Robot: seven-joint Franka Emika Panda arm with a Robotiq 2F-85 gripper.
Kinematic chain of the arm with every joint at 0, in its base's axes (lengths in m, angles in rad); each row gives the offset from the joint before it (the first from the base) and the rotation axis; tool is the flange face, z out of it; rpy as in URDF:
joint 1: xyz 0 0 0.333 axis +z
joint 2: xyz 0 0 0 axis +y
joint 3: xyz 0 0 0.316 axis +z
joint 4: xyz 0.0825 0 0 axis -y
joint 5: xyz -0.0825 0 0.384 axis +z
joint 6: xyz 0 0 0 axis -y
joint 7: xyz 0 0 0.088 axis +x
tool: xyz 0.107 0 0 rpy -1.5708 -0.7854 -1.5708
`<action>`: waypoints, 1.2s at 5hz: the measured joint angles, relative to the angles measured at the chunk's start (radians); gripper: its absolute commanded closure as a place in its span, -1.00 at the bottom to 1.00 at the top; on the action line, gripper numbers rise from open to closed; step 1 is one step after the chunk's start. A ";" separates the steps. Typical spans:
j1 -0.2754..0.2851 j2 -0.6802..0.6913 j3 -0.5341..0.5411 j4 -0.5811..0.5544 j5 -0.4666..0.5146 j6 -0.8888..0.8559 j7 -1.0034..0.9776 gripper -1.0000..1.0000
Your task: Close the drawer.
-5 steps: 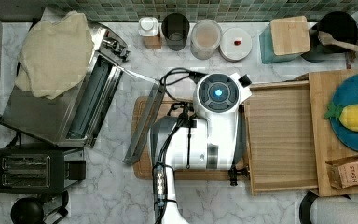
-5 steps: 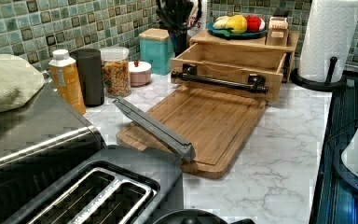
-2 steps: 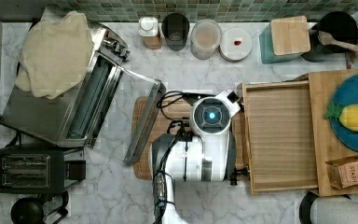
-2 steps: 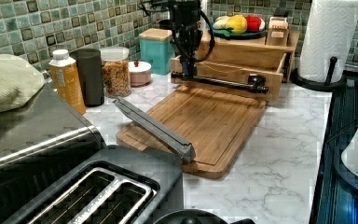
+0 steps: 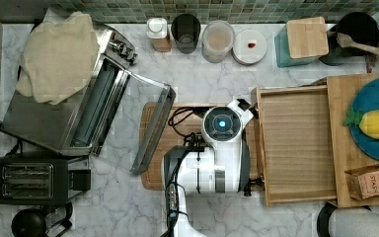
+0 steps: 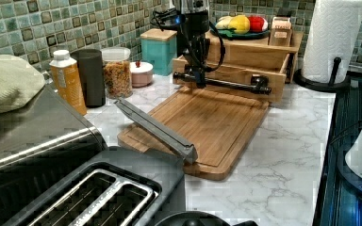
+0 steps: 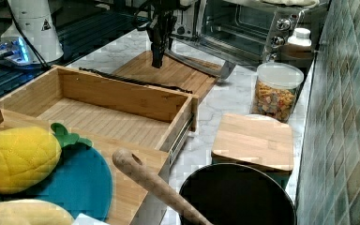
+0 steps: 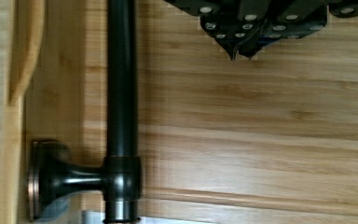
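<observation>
Meanwhile, pincer (image 6: 199, 81) beside open drawer (image 5: 296, 143).

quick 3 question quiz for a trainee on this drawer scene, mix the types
1. True or false: the drawer is fully shut.
2. In the left view, the gripper hangs by the drawer's: A) handle bar B) back wall C) underside
3. Fill in: the open toaster oven door reaches over the ____ board.

Key: 1 false, it stands pulled out. 2 A. 3 cutting.
</observation>
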 measured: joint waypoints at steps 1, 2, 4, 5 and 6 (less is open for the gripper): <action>-0.012 0.002 -0.002 0.000 -0.010 -0.009 -0.028 1.00; -0.036 0.025 -0.003 0.006 -0.010 0.037 -0.050 1.00; -0.077 0.075 -0.031 0.010 -0.006 0.057 -0.128 1.00; -0.091 0.073 -0.045 0.012 -0.007 0.049 -0.128 1.00; -0.094 0.076 -0.055 0.018 -0.043 0.048 -0.140 1.00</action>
